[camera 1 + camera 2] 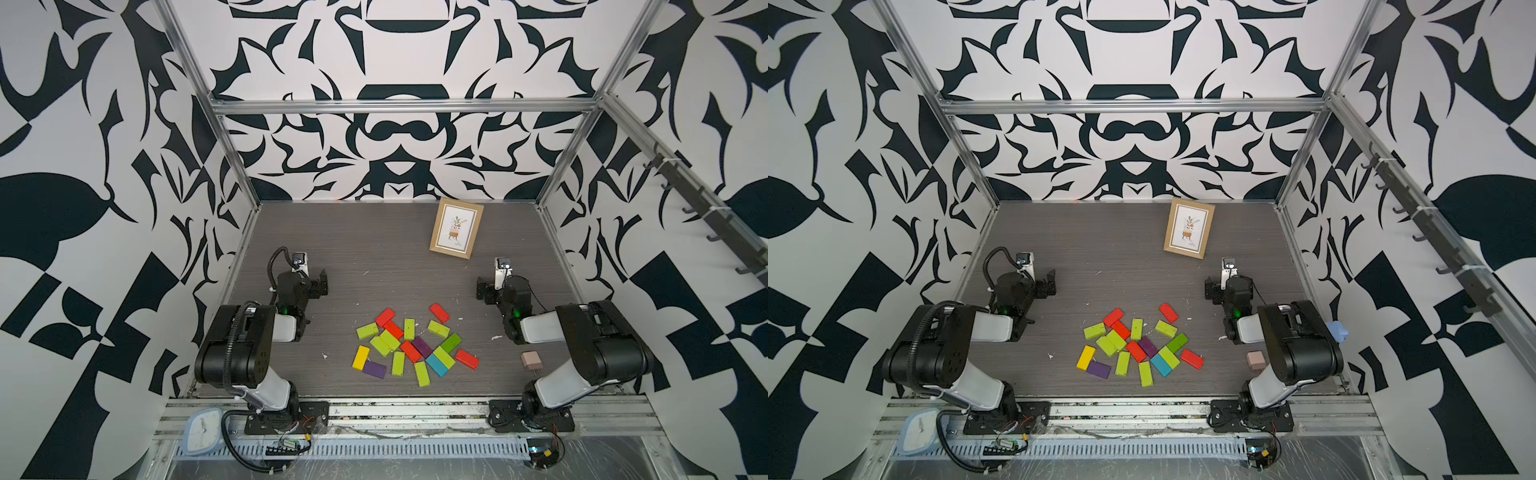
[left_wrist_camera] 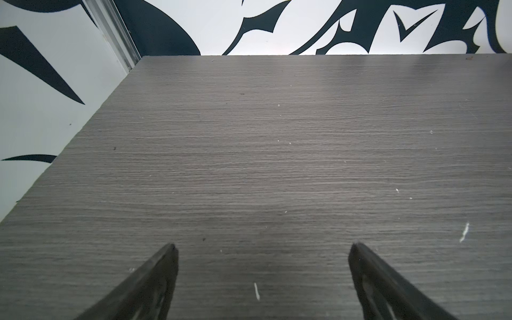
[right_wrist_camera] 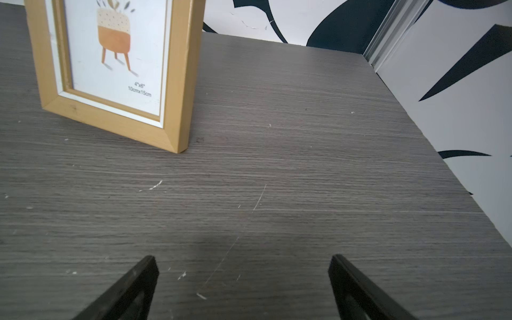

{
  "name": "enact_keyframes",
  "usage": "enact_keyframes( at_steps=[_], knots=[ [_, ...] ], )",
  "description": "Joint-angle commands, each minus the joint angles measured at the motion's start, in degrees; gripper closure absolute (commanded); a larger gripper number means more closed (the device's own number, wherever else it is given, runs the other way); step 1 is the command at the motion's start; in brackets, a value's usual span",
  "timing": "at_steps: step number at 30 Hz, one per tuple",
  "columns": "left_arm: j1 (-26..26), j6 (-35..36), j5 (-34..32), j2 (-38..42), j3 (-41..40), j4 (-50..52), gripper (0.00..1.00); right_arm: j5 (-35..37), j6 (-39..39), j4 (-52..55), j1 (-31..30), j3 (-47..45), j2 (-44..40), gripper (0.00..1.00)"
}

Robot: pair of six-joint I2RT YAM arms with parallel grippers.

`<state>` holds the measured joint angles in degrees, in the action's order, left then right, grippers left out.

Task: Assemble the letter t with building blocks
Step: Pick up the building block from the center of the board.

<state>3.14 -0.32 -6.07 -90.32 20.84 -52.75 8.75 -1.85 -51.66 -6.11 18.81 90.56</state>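
Building blocks (image 1: 410, 351) scattered loose, lower centre in both top views; left gripper (image 2: 261, 246) jaws spread wide, empty; right gripper (image 3: 243, 259) same.

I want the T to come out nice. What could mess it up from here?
The building blocks lie jumbled and touching, so lifting one might shove its neighbours. The pink plug adapter sits close beside the right arm, which could bump it.

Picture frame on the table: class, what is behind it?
Behind the picture frame only grey table and the patterned back wall show. Its back, any stand, and the strip of table right behind it are covered by the frame itself.
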Motion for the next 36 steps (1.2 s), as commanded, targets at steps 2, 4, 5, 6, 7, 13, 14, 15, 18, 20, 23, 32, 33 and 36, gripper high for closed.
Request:
enact_keyframes(
  at_steps=[2, 4, 5, 6, 7, 13, 14, 15, 18, 20, 23, 32, 33, 36],
  knots=[
    [0.2, 0.32, 0.75, 0.71, 0.25, -0.53, 0.0, 0.11, 0.37, -0.99, 0.13, 1.43, -1.35, 0.01],
    [0.19, 0.32, 0.73, 0.76, 0.22, -0.52, 0.0, 0.19, 0.35, -0.99, 0.13, 1.42, -1.36, 0.01],
    [0.17, 0.32, 0.62, 0.68, 0.25, -0.51, 0.0, 0.13, 0.36, -0.99, 0.13, 1.41, -1.34, 0.01],
    [0.2, 0.32, 0.64, 0.67, 0.3, -0.51, 0.0, 0.2, 0.4, -0.99, 0.12, 1.46, -1.34, 0.01],
    [0.16, 0.32, 0.66, 0.68, 0.28, -0.51, 0.0, 0.21, 0.35, -0.99, 0.13, 1.46, -1.35, 0.01],
    [0.2, 0.77, 1.19, 0.65, 0.63, 0.14, 0.0, 0.1, 0.39, -0.99, 0.12, 1.49, -1.33, 0.01],
    [0.16, 0.77, 1.21, 0.65, 0.62, 0.11, 0.0, 0.12, 0.44, -0.98, 0.13, 1.48, -1.33, 0.01],
    [0.2, 0.81, 1.23, 0.66, 0.62, 0.12, 0.0, 0.12, 0.42, -0.94, 0.07, 1.48, -1.36, 0.01],
    [0.2, 0.76, 1.2, 0.56, 0.6, 0.13, 0.0, 0.02, 0.44, -0.68, 0.09, 1.67, -1.28, 0.01],
    [0.19, 0.76, 1.15, 0.65, 0.62, 0.1, 0.0, -0.04, 0.44, -0.72, 0.13, 1.67, -1.27, 0.01],
    [0.2, 0.77, 1.16, 0.56, 0.65, 0.19, 0.0, -0.05, 0.45, -0.72, 0.12, 1.65, -1.31, 0.01],
    [0.2, 0.79, 1.15, 0.55, 0.62, 0.19, 0.0, -0.05, 0.53, -0.7, 0.12, 1.76, -1.22, 0.01],
    [0.16, 0.76, 1.21, 0.57, 0.61, 0.19, 0.0, -0.08, 0.6, -0.71, 0.15, 1.76, -1.33, 0.01],
    [0.2, 0.76, 1.16, 0.63, 0.52, 0.02, 0.0, -0.14, 0.61, -0.72, 0.15, 1.67, -1.35, 0.01]
  ],
)
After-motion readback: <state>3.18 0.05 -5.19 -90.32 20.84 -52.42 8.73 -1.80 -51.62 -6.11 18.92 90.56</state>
